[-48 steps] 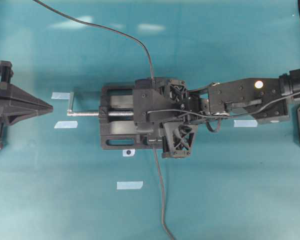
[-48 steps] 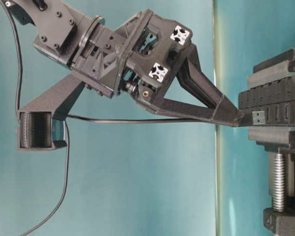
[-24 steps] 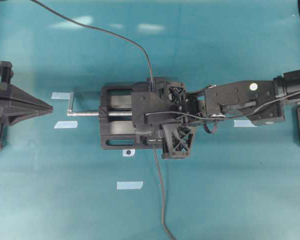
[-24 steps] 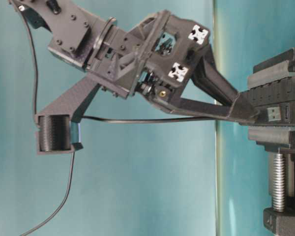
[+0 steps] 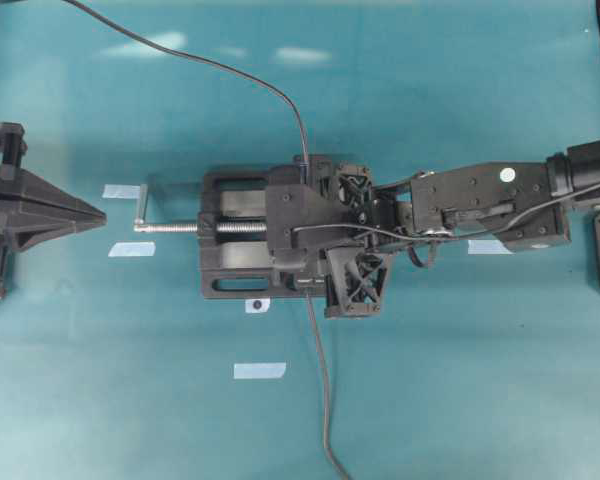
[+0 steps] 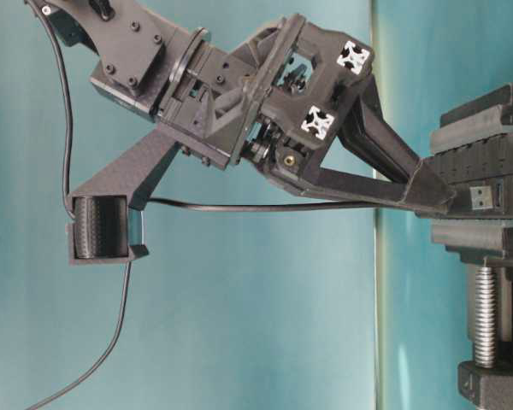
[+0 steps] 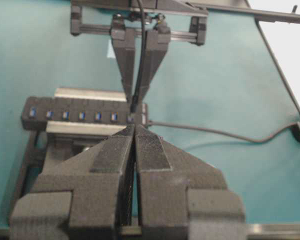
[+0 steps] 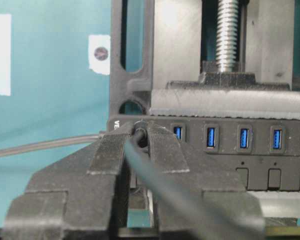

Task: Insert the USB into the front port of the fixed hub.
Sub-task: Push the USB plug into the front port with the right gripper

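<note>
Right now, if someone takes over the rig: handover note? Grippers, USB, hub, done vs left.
Right gripper: shut on the USB, tips at the end socket of the fixed hub, the end bearing the white print.
Left gripper: shut, empty, parked at the table's left edge, pointing at the vise.
Hub is clamped in the vise, sockets facing up.
Done: plug picked up and brought to the end port.
Left: whether it is fully seated can't be seen; confirm, then release and withdraw. Cable trails back under the right gripper.
</note>
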You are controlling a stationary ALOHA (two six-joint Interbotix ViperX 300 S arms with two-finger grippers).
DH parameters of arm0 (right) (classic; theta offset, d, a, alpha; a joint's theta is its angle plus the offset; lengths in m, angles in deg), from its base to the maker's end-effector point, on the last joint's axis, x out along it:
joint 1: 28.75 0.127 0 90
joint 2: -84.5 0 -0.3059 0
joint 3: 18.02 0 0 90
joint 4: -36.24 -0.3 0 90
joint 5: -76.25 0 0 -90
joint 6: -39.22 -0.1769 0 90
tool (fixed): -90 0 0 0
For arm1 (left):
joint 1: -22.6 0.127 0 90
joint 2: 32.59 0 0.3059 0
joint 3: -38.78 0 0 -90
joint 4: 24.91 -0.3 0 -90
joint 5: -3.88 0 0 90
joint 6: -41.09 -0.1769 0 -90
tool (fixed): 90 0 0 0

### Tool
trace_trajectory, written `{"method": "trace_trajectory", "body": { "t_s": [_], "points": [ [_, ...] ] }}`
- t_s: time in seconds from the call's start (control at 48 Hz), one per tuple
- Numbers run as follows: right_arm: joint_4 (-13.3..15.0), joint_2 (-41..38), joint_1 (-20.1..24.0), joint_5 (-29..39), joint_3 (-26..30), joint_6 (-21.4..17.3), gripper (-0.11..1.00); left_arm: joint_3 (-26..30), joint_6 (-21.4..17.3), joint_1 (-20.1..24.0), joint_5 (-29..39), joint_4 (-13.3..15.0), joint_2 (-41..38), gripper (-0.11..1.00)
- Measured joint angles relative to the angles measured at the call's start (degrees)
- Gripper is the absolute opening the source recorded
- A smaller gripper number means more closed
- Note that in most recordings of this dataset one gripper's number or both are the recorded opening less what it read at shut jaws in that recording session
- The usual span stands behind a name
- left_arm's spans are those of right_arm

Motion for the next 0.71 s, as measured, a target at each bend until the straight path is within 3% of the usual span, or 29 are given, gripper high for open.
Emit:
{"method": "trace_trajectory", "body": {
  "t_s": [0.709],
  "points": [
    [0.0, 0.0, -0.53, -1.41, -1.32, -0.09, 0.09, 0.0, 0.0, 0.0, 0.0, 0.0, 0.09, 0.0]
  ]
}}
